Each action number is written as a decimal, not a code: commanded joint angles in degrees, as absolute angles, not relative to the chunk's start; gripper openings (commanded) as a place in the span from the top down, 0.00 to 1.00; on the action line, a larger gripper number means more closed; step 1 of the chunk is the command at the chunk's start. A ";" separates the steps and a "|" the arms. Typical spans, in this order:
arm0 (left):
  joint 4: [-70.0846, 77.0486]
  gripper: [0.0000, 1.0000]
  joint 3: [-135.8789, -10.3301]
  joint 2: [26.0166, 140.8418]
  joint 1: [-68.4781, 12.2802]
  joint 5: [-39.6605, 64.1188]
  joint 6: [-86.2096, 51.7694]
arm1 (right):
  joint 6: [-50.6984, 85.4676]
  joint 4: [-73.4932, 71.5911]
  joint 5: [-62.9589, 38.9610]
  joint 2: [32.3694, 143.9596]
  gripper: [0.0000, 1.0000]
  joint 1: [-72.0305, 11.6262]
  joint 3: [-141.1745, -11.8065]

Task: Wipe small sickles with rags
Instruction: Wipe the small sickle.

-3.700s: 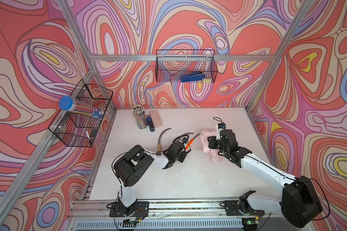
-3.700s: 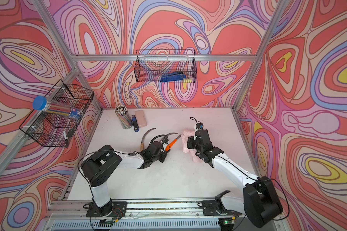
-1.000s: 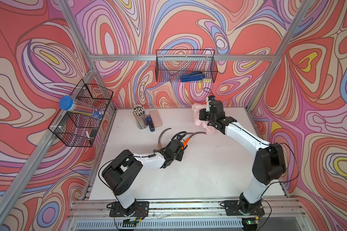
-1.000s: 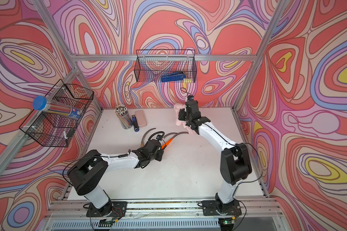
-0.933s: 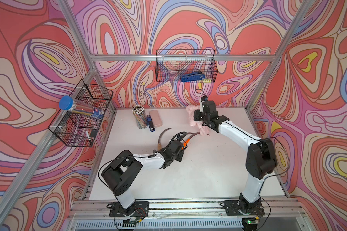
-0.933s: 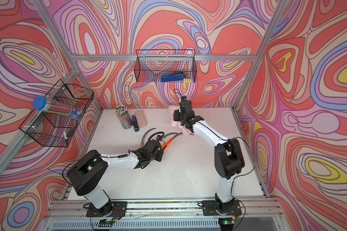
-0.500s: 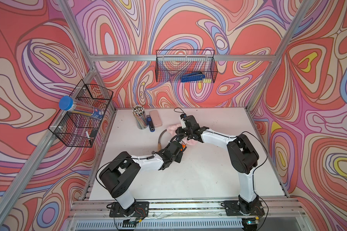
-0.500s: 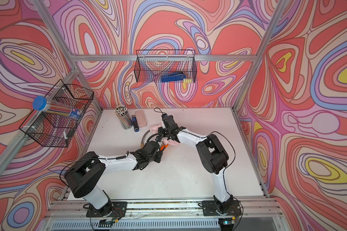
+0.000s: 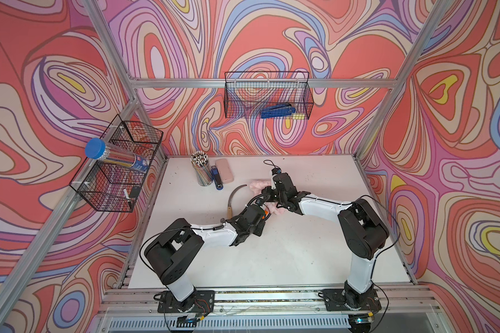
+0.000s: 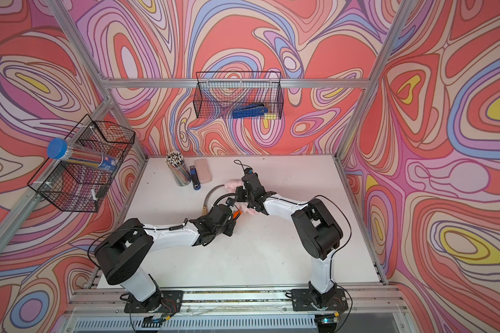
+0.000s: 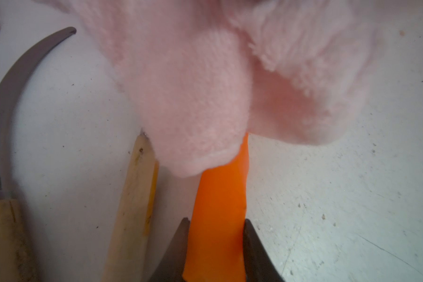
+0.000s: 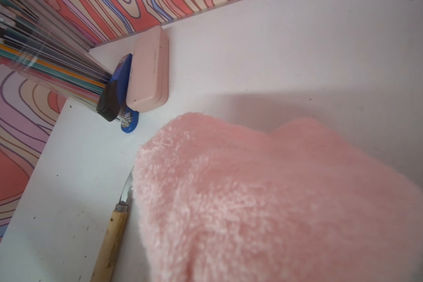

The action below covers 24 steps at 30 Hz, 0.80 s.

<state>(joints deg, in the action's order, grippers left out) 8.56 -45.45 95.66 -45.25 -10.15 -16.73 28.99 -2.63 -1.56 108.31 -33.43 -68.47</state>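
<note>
Both closed: L gripper (image 11: pixel 215 222) on orange sickle (image 11: pixel 220 190), R gripper (image 9: pixel 269 196) prob. on rag (image 12: pixel 254 195) covering its blade.

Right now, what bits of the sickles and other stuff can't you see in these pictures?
- Orange sickle: its blade lies under the pink rag in the left wrist view.
- Wooden-handled sickle beside it: blade hidden under the same rag.
- Where the rag is pinched: the rag itself fills the right wrist view.
- Blue tool in the back basket: too small in both top views to name.
</note>
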 commanded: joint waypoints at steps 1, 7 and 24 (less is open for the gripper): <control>8.81 1.00 -46.14 95.76 -44.42 -12.27 -18.18 | 27.98 -0.64 2.21 105.77 1.00 -30.78 -66.27; 9.13 1.00 -46.10 95.80 -44.47 -12.06 -18.37 | 25.74 -3.60 0.61 103.12 1.00 -29.70 -62.62; 8.79 1.00 -45.92 94.68 -44.47 -12.92 -18.51 | 28.43 -7.45 7.07 98.44 1.00 -43.16 -54.68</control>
<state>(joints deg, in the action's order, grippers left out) 8.67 -45.43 95.66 -44.82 -11.09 -18.11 27.33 -6.57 4.23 99.70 -42.76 -55.90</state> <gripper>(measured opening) 0.301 0.135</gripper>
